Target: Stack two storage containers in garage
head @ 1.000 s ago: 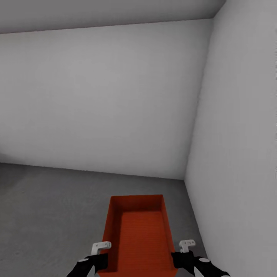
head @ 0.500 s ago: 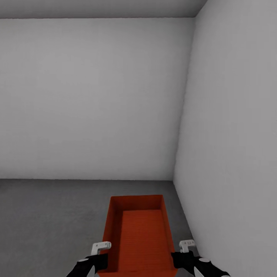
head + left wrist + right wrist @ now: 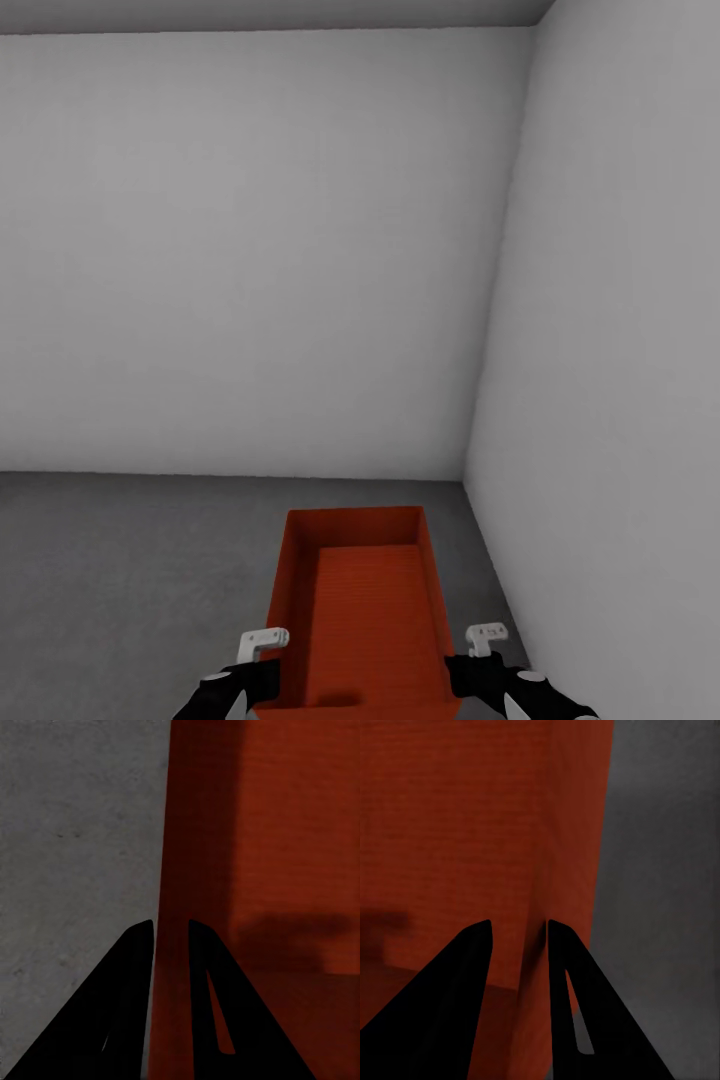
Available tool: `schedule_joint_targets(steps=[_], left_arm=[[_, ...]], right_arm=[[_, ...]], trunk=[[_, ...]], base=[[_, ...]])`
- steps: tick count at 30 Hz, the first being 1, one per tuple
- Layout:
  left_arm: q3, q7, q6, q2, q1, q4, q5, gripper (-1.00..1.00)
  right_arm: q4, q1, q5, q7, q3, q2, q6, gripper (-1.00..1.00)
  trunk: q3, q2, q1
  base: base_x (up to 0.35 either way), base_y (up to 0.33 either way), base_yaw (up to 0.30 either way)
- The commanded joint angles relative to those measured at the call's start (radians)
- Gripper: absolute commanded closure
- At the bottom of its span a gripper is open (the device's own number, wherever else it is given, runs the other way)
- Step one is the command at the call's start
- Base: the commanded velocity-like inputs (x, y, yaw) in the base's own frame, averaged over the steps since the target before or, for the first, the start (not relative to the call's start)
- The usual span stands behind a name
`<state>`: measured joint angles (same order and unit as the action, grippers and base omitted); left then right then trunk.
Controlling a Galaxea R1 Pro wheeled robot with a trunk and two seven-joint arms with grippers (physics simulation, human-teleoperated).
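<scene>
Storage container (image 3: 365, 610) carried between both arms, above garage floor (image 3: 120, 560) near wall corner. Left gripper (image 3: 171, 931) pinches its left wall, right gripper (image 3: 519, 934) its right wall. Long axis points away from robot, toward far wall.

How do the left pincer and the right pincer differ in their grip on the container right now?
The left pincer straddles the storage container's left long wall; the right pincer straddles its right long wall. The left pincer's fingers sit close together on the wall, while the right pincer's fingers stand a little wider apart. Both hold near the container's near end, level with each other, over the grey concrete floor.
</scene>
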<state>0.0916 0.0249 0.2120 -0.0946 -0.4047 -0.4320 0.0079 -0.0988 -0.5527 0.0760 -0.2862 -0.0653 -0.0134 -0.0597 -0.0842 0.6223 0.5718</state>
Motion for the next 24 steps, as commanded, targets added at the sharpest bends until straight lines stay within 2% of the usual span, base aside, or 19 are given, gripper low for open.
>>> schedule_joint_targets(steps=[1, 8, 24], left_arm=[[-0.015, 0.006, -0.019, -0.002, 0.000, -0.004, 0.009, 1.00], [-0.015, 0.006, -0.019, -0.002, 0.000, -0.004, 0.009, 1.00], [-0.015, 0.007, -0.019, -0.002, 0.000, -0.004, 0.009, 1.00]], right_arm=[[0.004, -0.001, 0.015, -0.021, -0.018, 0.001, 0.052, 1.00], [0.004, -0.001, 0.015, -0.021, -0.018, 0.001, 0.052, 1.00], [0.004, -0.001, 0.012, -0.020, -0.018, 0.001, 0.047, 1.00]], trunk=[[-0.002, 0.002, 0.001], [-0.003, 0.002, 0.001], [-0.003, 0.002, 0.001]], base=[[0.303, 0.083, 0.075], [0.304, 0.071, 0.017], [0.321, 0.003, 0.000]])
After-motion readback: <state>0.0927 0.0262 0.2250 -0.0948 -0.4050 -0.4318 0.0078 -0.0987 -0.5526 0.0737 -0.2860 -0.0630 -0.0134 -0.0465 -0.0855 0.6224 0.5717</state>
